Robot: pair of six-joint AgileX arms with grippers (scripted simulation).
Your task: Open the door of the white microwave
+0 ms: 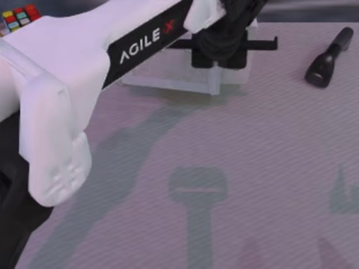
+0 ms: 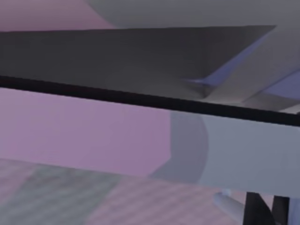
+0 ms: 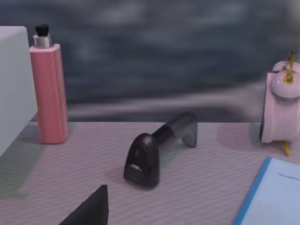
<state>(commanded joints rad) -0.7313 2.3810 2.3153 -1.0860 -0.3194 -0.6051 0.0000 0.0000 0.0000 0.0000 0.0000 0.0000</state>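
The white microwave [image 1: 251, 31] stands at the table's far edge near the middle, mostly covered by my left arm. Its side also shows in the right wrist view [image 3: 14, 84]. The door [image 1: 168, 73] with its mesh window faces the camera. My left gripper [image 1: 220, 60] is at the door's right edge, where the handle is. In the left wrist view its black fingers [image 2: 255, 211] stand close together on the thin grey handle [image 2: 229, 201], under a dark hollow behind a black edge. How far the door stands out I cannot tell. Of my right gripper only one fingertip [image 3: 93, 206] shows, at the bottom of the right wrist view.
A black barcode scanner [image 1: 328, 59] lies at the back right, also in the right wrist view [image 3: 154, 154]. A pink bottle [image 3: 49, 93], a pink alarm clock [image 3: 281, 108] and a blue-edged book [image 3: 276, 197] are nearby. A colour cube [image 1: 19, 15] sits far left.
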